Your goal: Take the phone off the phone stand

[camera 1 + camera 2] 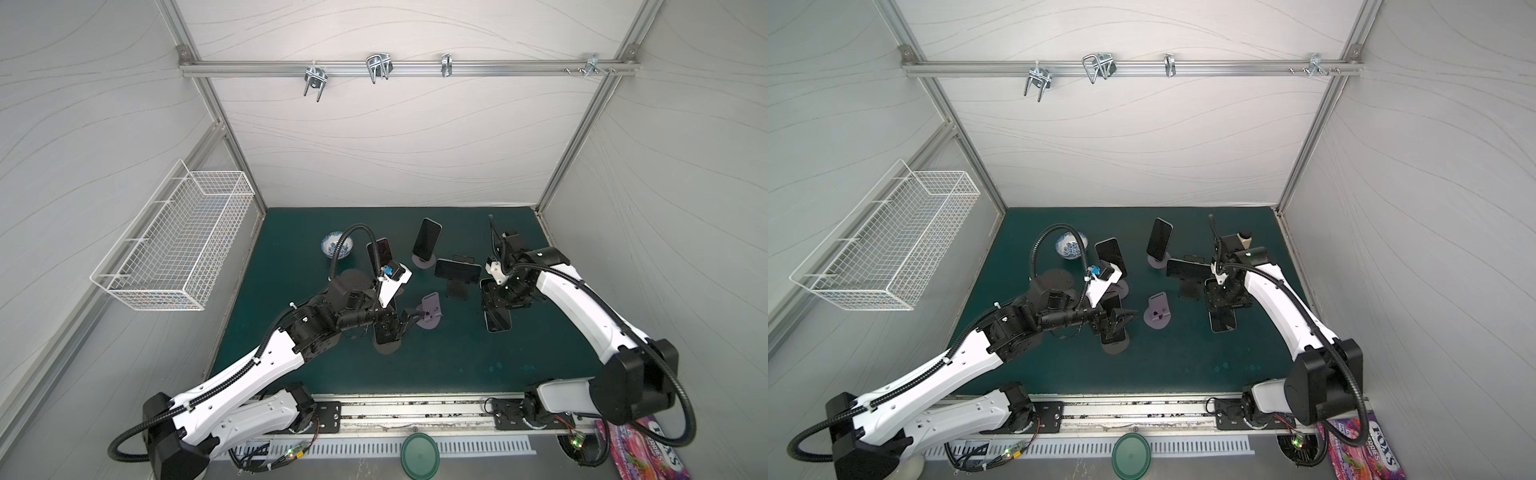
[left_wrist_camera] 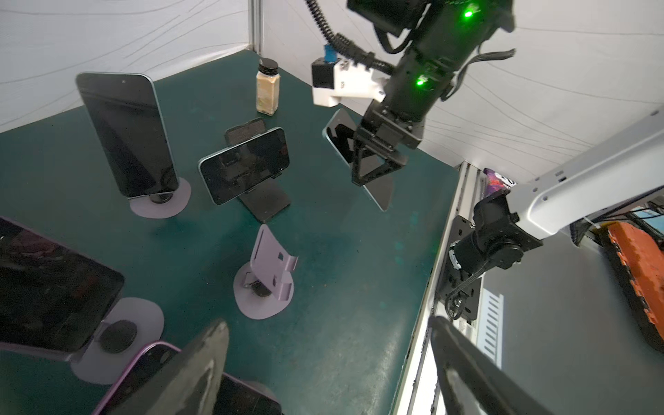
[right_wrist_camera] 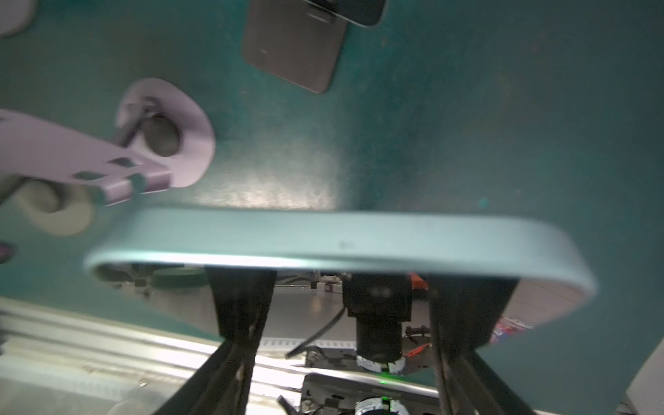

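The right tool [image 2: 373,172] is clamping the teal phone [image 2: 382,196] over the surface [image 2: 341,269], clear of the empty purple stand [image 2: 267,258], risking a drop if it slips, while the left tool [image 2: 328,341] is hovering, jaws apart.

The left arm [image 1: 257,365] stretches low toward the middle, forearm nearly level. Its wrist is turned so the left gripper [image 1: 409,319] points sideways, its 2 fingers [image 2: 201,359] spread wide with nothing between them. The right arm [image 1: 582,307] bends inward from its base with the wrist angled down. The right gripper [image 2: 375,172] clamps a tilted phone [image 3: 323,240] by its 2 long edges.
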Motion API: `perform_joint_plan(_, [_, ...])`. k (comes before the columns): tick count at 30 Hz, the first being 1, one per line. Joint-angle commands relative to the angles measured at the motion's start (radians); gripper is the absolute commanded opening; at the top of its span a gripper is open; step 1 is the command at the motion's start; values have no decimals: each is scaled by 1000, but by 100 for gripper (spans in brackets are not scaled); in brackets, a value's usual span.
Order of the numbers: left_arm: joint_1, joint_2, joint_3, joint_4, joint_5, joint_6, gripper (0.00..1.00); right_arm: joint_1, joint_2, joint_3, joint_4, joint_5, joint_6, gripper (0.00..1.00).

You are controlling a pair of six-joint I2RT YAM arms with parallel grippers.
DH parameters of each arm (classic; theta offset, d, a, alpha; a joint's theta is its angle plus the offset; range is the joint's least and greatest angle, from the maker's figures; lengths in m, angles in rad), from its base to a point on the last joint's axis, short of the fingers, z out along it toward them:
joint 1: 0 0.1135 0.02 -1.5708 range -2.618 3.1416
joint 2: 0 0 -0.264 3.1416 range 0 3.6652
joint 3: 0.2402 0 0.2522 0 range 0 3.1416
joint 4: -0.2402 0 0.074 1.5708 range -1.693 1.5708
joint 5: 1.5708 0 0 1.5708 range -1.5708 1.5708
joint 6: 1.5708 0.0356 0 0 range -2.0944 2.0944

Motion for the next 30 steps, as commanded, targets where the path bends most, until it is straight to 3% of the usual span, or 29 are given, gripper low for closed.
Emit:
perform_joint_plan(1, [-21, 7, 45, 40, -3, -25, 89, -14, 37, -27, 33, 73, -65, 56])
perform_joint_plan(9, [-23, -30, 43, 17, -3, 37, 91, -86, 102, -46, 59, 100, -104, 56])
perform_joint_plan(25, [-22, -45, 40, 42, -2, 55, 92, -361, 121, -115, 196, 101, -272, 56])
perform_joint_plan(30, [-22, -46, 47, 38, -20, 74, 93, -395, 188, -100, 209, 170, -288, 58])
